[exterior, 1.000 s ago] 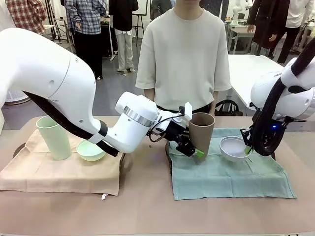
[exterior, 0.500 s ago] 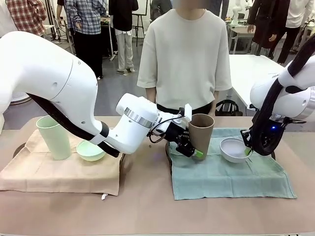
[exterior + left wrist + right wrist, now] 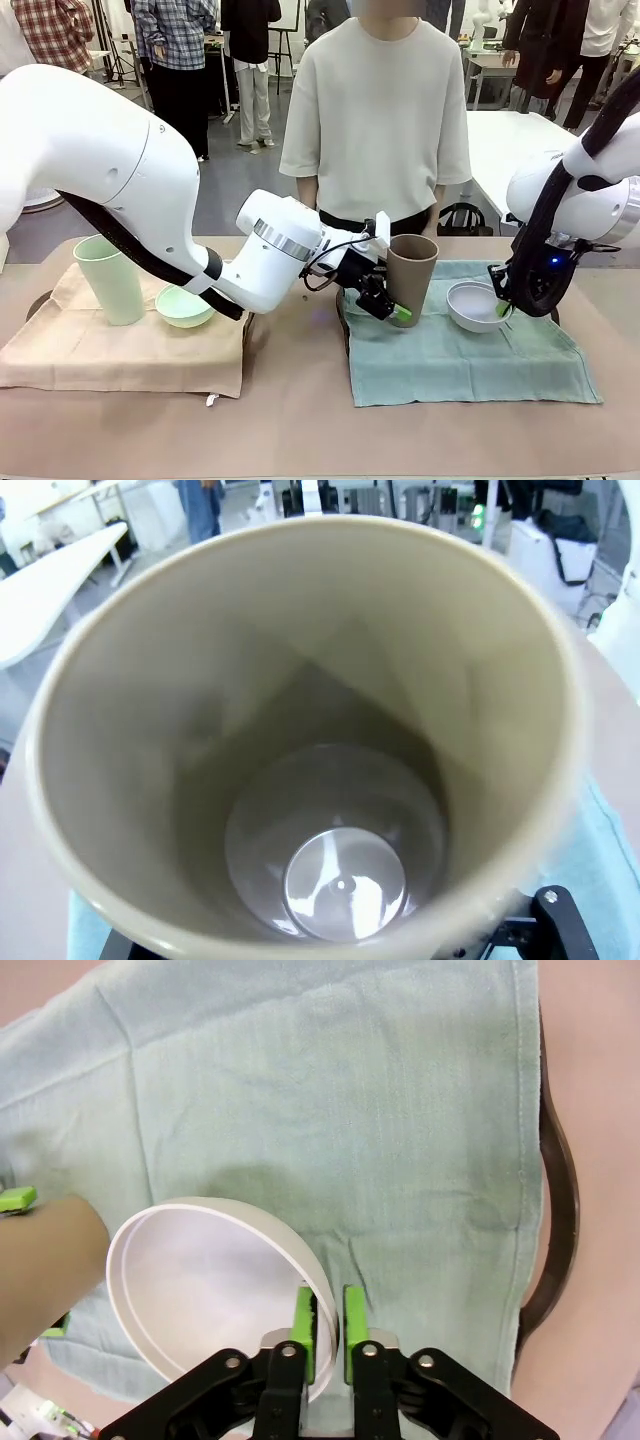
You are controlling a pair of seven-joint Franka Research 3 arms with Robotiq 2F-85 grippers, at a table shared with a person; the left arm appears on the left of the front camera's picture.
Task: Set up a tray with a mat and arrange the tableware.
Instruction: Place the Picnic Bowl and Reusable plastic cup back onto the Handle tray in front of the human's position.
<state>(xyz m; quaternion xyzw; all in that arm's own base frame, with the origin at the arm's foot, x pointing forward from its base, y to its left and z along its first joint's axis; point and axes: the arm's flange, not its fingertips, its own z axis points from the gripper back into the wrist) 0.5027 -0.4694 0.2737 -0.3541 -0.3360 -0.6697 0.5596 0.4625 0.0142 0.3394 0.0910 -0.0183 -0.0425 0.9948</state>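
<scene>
Brown cup (image 3: 410, 277) pinched by left tool (image 3: 390, 305) | right tool (image 3: 328, 1322) letting go of white bowl (image 3: 215, 1282) rim

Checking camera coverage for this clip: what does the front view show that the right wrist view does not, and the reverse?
Front view alone: the person across the table, the pale green cup and pale green bowl on the beige mat, and the left gripper shut on the upright brown cup.
Right wrist view alone: the right gripper letting go of the white bowl's rim between its green pads, and the dark tray edge under the cloth.
Both: the white bowl, the brown cup and the green mat.
</scene>
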